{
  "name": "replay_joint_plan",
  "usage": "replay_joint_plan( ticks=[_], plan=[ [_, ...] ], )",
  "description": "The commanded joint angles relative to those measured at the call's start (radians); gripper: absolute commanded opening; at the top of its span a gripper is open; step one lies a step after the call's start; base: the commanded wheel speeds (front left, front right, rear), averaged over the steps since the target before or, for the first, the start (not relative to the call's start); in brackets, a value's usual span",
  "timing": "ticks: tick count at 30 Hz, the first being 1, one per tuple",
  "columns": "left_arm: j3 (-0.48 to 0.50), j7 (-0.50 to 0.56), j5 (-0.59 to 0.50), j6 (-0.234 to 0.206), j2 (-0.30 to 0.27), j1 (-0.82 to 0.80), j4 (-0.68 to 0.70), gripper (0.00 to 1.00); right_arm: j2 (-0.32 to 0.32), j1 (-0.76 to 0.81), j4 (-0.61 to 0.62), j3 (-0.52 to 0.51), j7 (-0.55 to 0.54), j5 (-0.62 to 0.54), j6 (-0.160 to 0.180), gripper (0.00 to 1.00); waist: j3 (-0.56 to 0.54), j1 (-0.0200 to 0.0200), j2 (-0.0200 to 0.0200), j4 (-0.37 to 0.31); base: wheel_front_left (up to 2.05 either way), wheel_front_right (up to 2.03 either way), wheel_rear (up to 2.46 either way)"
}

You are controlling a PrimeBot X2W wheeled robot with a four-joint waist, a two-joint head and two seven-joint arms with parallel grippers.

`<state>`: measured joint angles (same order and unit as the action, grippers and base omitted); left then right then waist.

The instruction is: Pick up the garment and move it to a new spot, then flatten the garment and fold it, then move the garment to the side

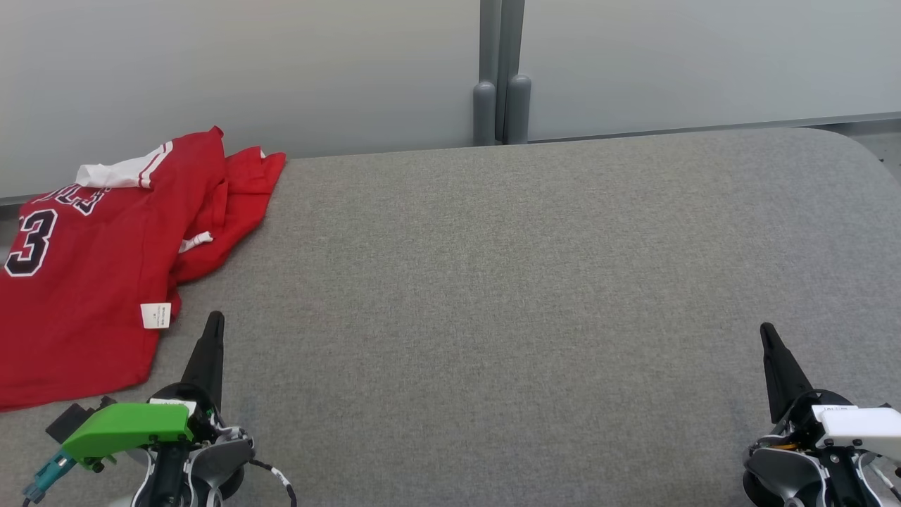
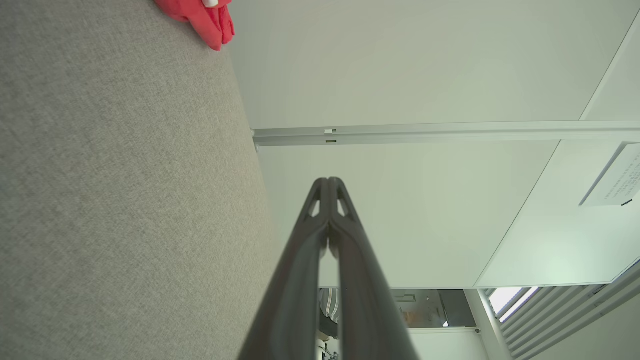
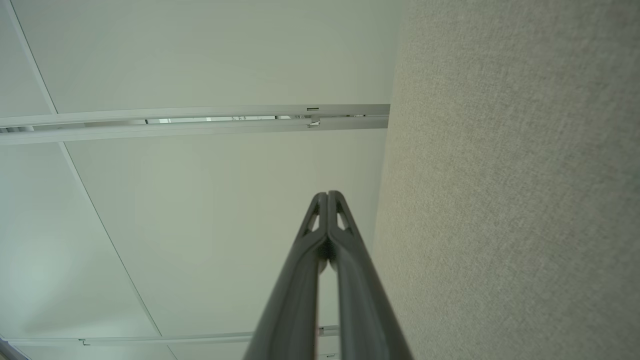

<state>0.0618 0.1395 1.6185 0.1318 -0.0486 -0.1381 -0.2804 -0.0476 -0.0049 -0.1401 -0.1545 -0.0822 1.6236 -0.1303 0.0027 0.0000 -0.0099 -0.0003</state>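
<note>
Closest to the robot, the left gripper (image 1: 214, 325) sits at the lower left of the head view, behind a bright green plastic wrist housing (image 1: 127, 429). Its two long dark fingers (image 2: 305, 260) are pressed together from the tips down and hold nothing (the left wrist view shows them meeting at the tip). At the lower right, the right gripper (image 1: 769, 334) sits behind a white plastic wrist housing (image 1: 860, 426). Its dark fingers (image 3: 302, 280) are likewise closed against each other and empty. Both grippers point away from the robot over the grey woven-fabric table top (image 1: 493, 317), which runs wide and bare between them.

The crumpled red jersey garment (image 1: 91, 282) lies at the table's left side, its left part cut off by the edge of the head view. It carries a large black numeral with a white outline, dark lettering above that, and white trim with red stripes on a sleeve near the far edge. A small white rectangular label (image 1: 155, 315) shows at its near right edge. The left gripper's tip is just beside that edge, apart from the cloth; the right gripper is well apart from the garment.

Beyond the table's far edge stand pale grey wall panels (image 1: 281, 70), joined by a grey upright post (image 1: 500, 70).
</note>
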Motion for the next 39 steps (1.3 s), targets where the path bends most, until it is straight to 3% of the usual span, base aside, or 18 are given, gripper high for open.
replay_joint_plan(
  ticks=[1,23,24,25,39],
  plan=[
    [0.001,0.001,-0.003,0.003,-0.001,-0.013,0.000,0.00,-0.005,0.009,0.001,-0.002,-0.002,0.002,-0.001,0.00,0.000,0.0000,0.0099,0.000,0.00,0.00,0.00],
    [0.000,0.001,-0.003,0.003,-0.001,-0.013,0.000,0.00,-0.005,0.009,0.001,-0.002,-0.002,0.002,-0.001,0.00,0.000,0.0000,0.0099,0.000,0.00,0.00,0.00],
    [0.000,0.000,0.000,0.000,0.000,0.000,0.000,0.00,0.000,0.000,0.000,0.000,0.000,0.000,0.000,0.00,0.000,0.0000,0.0000,0.000,0.00,0.00,0.00],
    [-0.001,0.000,0.000,0.000,0.001,0.004,-0.007,1.00,0.002,0.001,-0.007,0.001,0.000,0.000,0.000,1.00,0.000,0.0000,0.0000,0.000,0.00,0.00,0.00],
    [-0.028,-0.063,-0.054,-0.004,0.004,0.056,0.022,1.00,0.007,0.004,-0.037,0.033,0.055,-0.071,0.000,1.00,0.000,0.0000,0.0009,0.000,0.00,0.00,0.00]
  ],
)
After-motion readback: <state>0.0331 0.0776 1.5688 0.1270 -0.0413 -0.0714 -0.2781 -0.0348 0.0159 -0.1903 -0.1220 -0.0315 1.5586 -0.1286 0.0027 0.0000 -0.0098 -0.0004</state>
